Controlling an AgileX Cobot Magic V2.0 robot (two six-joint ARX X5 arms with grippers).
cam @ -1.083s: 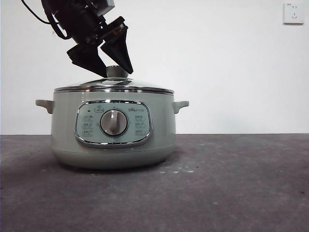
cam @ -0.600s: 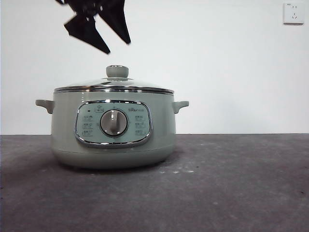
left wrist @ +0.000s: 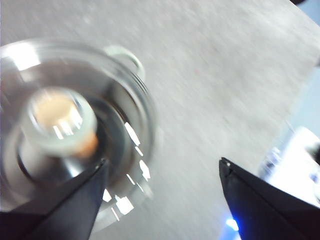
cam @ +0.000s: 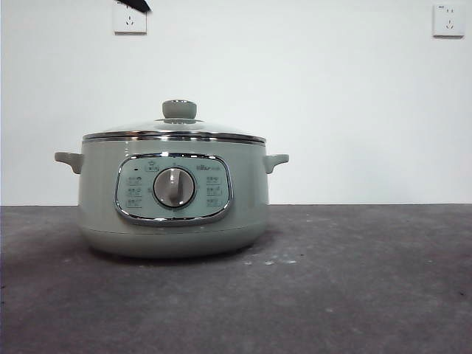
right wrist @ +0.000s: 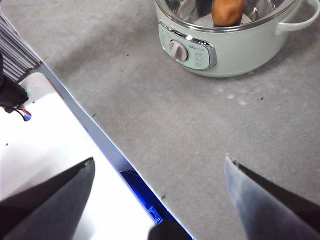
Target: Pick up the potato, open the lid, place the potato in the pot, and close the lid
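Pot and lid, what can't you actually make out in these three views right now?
- Potato: front view, hidden behind the pot wall; right wrist view, top cut by the edge.
- Lid: left wrist view, motion blur smears rim and knob.
- Panel labels: front view, too small to read.
- Left gripper: front view shows only a black tip at the top edge.

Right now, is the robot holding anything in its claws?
No, nothing. The left gripper hangs open above the lid; the right gripper is open too.
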